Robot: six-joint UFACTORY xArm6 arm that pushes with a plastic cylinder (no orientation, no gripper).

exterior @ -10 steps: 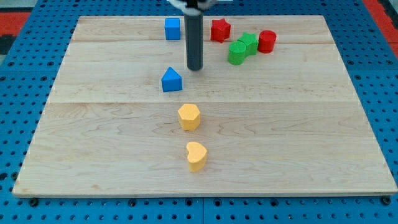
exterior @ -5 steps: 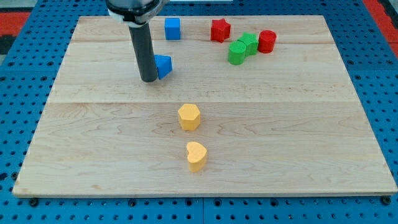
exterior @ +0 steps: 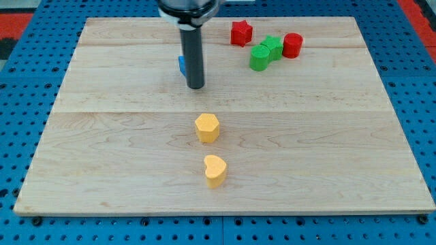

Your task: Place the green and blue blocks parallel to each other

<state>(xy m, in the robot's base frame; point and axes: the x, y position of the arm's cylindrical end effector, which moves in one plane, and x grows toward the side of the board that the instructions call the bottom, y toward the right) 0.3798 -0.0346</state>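
Your rod has no jaws to open or close; my tip [exterior: 195, 87] rests on the pale planked wooden surface [exterior: 102, 150], with a blue block [exterior: 181, 65] showing only as a sliver behind its left edge, shape unclear. Two glossy green blocks [exterior: 265, 52] touch at the view's upper right, between a red star [exterior: 240, 33] and a red cylinder [exterior: 292, 45].
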